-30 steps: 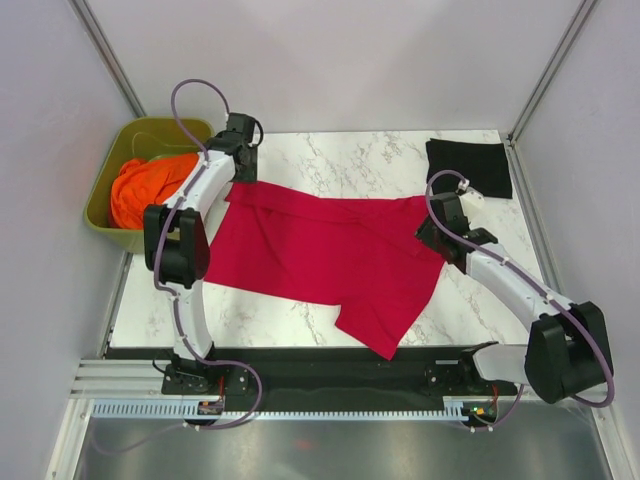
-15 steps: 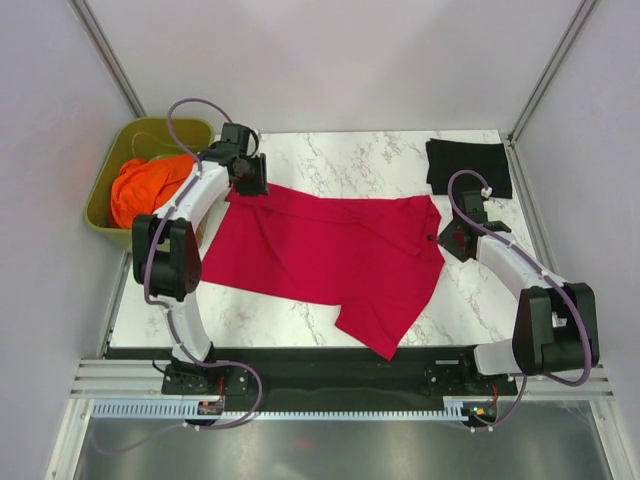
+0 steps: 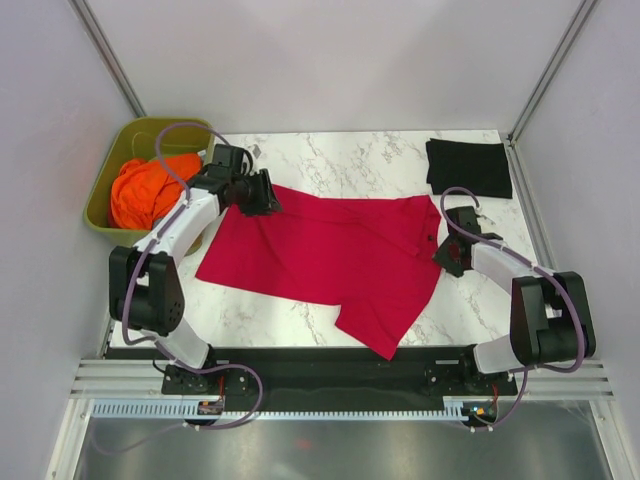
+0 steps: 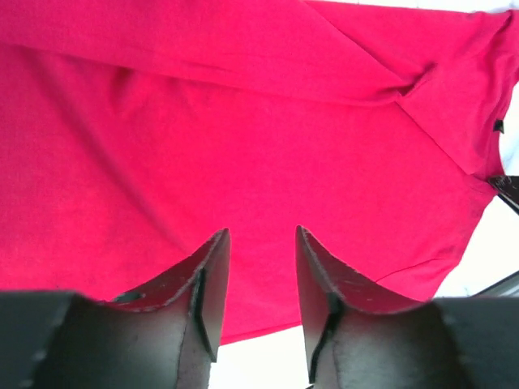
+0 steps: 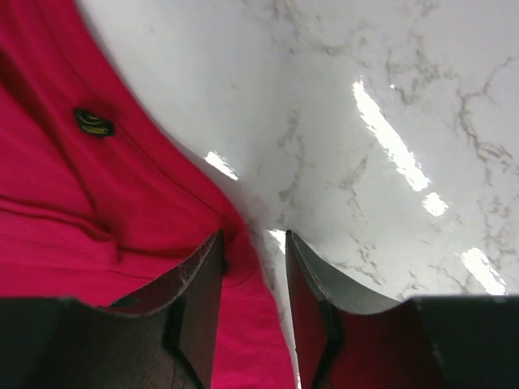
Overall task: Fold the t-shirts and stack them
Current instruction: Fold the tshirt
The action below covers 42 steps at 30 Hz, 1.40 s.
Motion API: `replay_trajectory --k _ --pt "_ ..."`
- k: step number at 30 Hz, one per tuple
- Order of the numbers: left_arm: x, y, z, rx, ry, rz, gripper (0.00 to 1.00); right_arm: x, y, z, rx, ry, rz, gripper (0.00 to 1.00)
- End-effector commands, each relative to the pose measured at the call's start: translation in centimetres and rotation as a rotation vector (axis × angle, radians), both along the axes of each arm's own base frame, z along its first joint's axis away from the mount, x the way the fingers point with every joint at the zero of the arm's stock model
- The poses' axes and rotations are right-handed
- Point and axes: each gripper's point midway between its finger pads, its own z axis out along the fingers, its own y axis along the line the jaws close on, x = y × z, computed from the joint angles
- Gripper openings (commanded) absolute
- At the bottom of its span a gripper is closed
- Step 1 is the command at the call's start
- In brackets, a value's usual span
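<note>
The crimson red t-shirt (image 3: 330,255) lies spread across the middle of the marble table (image 3: 350,160), with one sleeve reaching the near edge. The black t-shirt (image 3: 468,167) sits folded at the back right corner. My left gripper (image 3: 266,198) hovers over the red shirt's back left corner. In the left wrist view its jaws (image 4: 261,235) stand apart with nothing between them and red cloth (image 4: 243,121) beyond. My right gripper (image 3: 445,252) is at the shirt's right edge. In the right wrist view it is open (image 5: 254,237), straddling the red hem (image 5: 65,203) on the marble (image 5: 365,121).
An olive-green tub (image 3: 120,150) holding bunched orange cloth (image 3: 145,190) stands at the table's back left corner, close to my left arm. Grey walls close in the back and both sides. A black strip (image 3: 330,365) runs along the near edge.
My left gripper has swung from the back left corner rightward onto the shirt and narrowed. My right gripper slid right and nearer to the shirt's edge. The shirt's right corner now lies spread out.
</note>
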Motion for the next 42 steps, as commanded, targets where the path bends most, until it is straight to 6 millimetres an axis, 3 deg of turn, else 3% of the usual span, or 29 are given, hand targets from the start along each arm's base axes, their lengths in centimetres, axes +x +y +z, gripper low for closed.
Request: replay_trajectory --k 1,2,4,6,7,9,17,20,22,25,28,33,35,38,42 --pt "-0.8 -0.8 2.0 -0.074 -0.058 0.046 0.47 -0.6 0.1 -0.8 0.012 0.008 -0.016 0.44" --pt "-0.9 -0.6 2.0 -0.074 -0.064 0.061 0.48 -0.6 0.0 -0.9 0.004 0.007 -0.014 0.43" --pt "-1.7 0.0 1.5 -0.058 -0.065 0.090 0.48 -0.2 -0.5 -0.8 -0.027 0.007 -0.013 0.26" --pt "-2.4 0.4 0.8 -0.045 -0.047 0.110 0.46 0.0 -1.1 -0.6 -0.063 0.013 0.001 0.00" --pt "-2.5 1.1 0.9 -0.010 -0.068 0.140 0.45 -0.2 -1.4 -0.4 -0.079 0.034 0.005 0.00" --pt "-3.6 0.6 0.3 0.073 -0.088 0.133 0.45 -0.3 -2.3 0.0 -0.132 0.054 0.006 0.00" --pt "-4.9 4.8 -1.3 0.241 -0.041 0.260 0.39 0.5 -6.8 1.2 -0.264 0.126 -0.028 0.00" --pt "-5.0 6.2 -3.4 0.292 0.007 0.316 0.34 1.7 -6.4 1.3 -0.242 0.122 -0.001 0.00" --pt "-5.3 6.0 -4.8 0.266 0.061 0.319 0.29 2.7 -6.1 1.8 -0.229 0.097 0.012 0.00" --pt "-5.6 5.0 -7.4 0.218 0.132 0.328 0.18 3.8 -6.2 2.7 -0.246 0.072 0.039 0.01" --pt "-6.2 5.3 -10.2 0.237 0.204 0.369 0.02 5.0 -6.4 3.2 -0.262 0.065 0.070 0.01" --pt "-7.9 7.5 -13.9 0.349 0.291 0.432 0.02 6.9 -6.6 2.9 -0.290 0.087 0.119 0.02" --pt "-9.0 8.9 -15.3 0.408 0.321 0.481 0.02 7.4 -6.0 1.9 -0.269 0.110 0.156 0.02" --pt "-10.6 10.3 -16.1 0.444 0.347 0.535 0.02 8.1 -6.1 1.5 -0.271 0.117 0.174 0.02" --pt "-11.7 11.0 -15.2 0.429 0.327 0.590 0.02 7.7 -7.0 1.8 -0.319 0.138 0.157 0.01"
